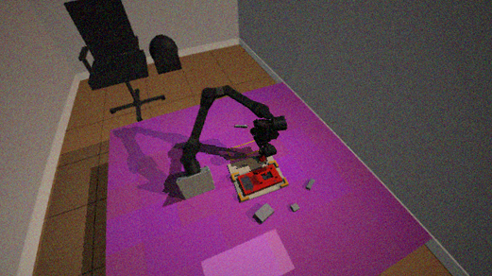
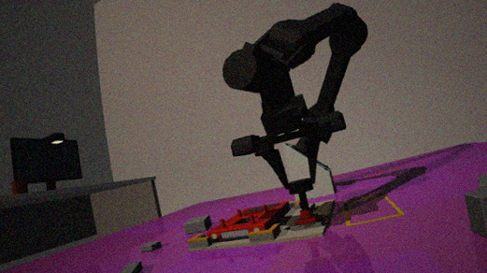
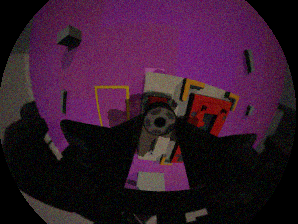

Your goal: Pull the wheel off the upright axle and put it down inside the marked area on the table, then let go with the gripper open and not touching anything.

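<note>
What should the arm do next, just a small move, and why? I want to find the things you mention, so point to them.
Probably lift the wheel (image 2: pixel 300 186) (image 3: pixel 159 120) slightly higher before swinging toward the yellow outline (image 2: pixel 375 220) (image 3: pixel 112 87). The gripper (image 2: pixel 300 186) (image 3: pixel 158 119) grips it, but it sits right above the dark post (image 2: pixel 303 200), with the post's top seemingly at or inside its hole, so going sideways now might catch.
</note>
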